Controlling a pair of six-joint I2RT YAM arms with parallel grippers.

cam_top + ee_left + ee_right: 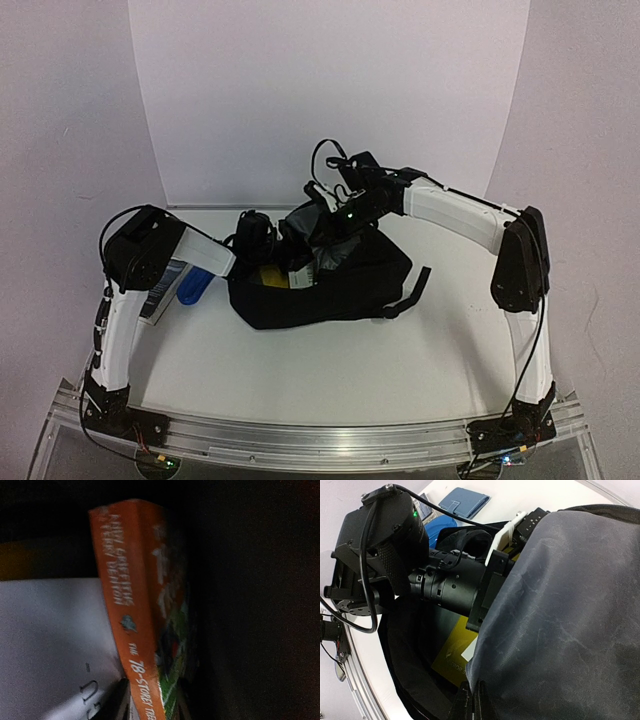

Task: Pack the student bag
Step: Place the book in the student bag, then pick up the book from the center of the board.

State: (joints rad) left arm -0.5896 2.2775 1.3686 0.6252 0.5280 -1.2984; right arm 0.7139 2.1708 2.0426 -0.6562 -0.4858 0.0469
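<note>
At nine o'clock of the black soft fabric student bag [330,290], a blue rounded thing [193,287] lies half hidden under my left arm; I cannot tell what it is. My left gripper [150,711] is inside the bag's mouth. Its fingers are dark and cut off at the wrist view's six o'clock edge, and they are open around the end of an orange paperback book [140,605]. A white sheet [50,640] lies at the book's nine o'clock; everything at its three o'clock is blackness. The bag slumps mid-bench [300,380], rounded, a black strap [415,288] trailing at three o'clock and a flat yellow book [451,656] partly covered inside. At the bag's twelve o'clock rim, my right gripper [471,700] is pressed together on the greyish lining [560,605].
</note>
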